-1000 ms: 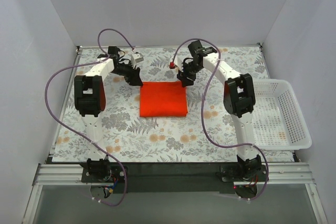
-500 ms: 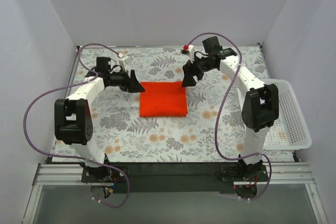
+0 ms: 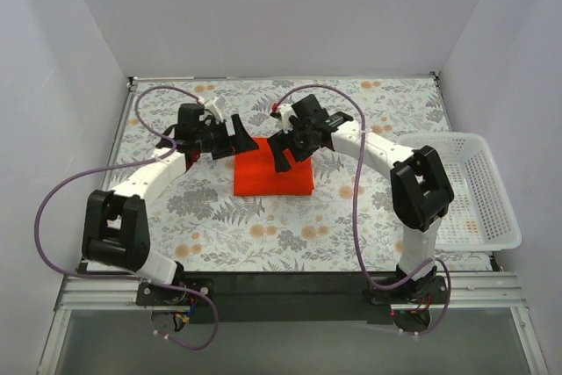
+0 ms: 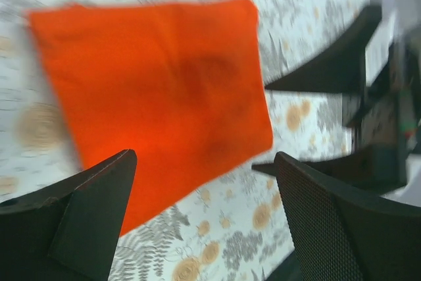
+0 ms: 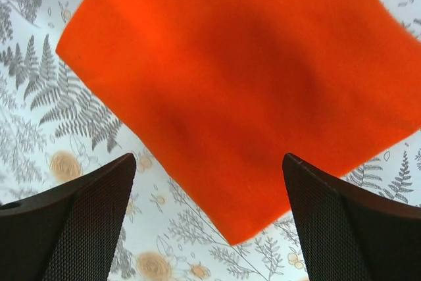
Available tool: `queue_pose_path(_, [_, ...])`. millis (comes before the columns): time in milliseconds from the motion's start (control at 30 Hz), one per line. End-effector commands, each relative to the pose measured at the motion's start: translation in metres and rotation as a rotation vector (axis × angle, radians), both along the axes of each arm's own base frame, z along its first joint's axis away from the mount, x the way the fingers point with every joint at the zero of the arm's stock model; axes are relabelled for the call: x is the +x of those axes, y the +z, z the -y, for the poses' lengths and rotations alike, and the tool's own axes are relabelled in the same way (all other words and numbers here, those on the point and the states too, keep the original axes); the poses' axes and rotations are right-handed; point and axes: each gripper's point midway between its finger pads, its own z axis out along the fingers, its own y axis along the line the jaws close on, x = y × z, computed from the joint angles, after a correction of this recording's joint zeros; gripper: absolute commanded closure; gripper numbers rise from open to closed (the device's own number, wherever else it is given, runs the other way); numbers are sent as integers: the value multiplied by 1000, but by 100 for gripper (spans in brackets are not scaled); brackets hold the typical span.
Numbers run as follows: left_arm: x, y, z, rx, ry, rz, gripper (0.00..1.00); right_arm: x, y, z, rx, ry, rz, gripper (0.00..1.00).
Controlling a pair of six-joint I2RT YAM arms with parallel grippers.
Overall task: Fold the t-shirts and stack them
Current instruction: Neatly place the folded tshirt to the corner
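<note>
1. The plain bright orange-red folded cloth t-shirt point(image 3: 274, 173) lies flat as a squarish packet near the middle of the floral-patterned worktop point(image 3: 202, 208). I see no other shirt in any view.
2. My left tool point(image 3: 245, 140) is over the packet's far left corner, and the right tool point(image 3: 283, 161) is over its far right part. Both are spread wide and hold nothing; each wrist view shows only cloth and floral worktop between the fingers.
3. My main worry is a collision. The two tools sit near each other, and the right one's fingers point(image 4: 329, 74) already show in the left wrist view, so closing in together could knock them.
4. If I pinch too shallowly, I may lift only the top layer and the fold will open.
5. If I go too deep, the fingers may drag on the worktop and skew the packet.
6. Uneven lifting by the two sides would twist the cloth.
7. The left wrist view is blurred, so I cannot judge its height above the cloth.
8. The white plastic mesh basket point(image 3: 492, 208) stands well apart to the right; carrying the packet there could let it sag open.
</note>
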Motion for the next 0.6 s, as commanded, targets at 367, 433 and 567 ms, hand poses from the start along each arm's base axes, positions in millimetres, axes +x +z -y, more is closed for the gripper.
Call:
queue_pose_path(367, [18, 28, -94, 141, 370, 96, 14, 14, -34, -72, -221, -149, 149, 2])
queue_pose_path(433, [18, 30, -95, 144, 368, 100, 14, 7, -45, -70, -224, -104, 107, 2])
queue_pose_path(567, [17, 33, -96, 142, 369, 104, 14, 5, -60, -43, -288, -15, 57, 2])
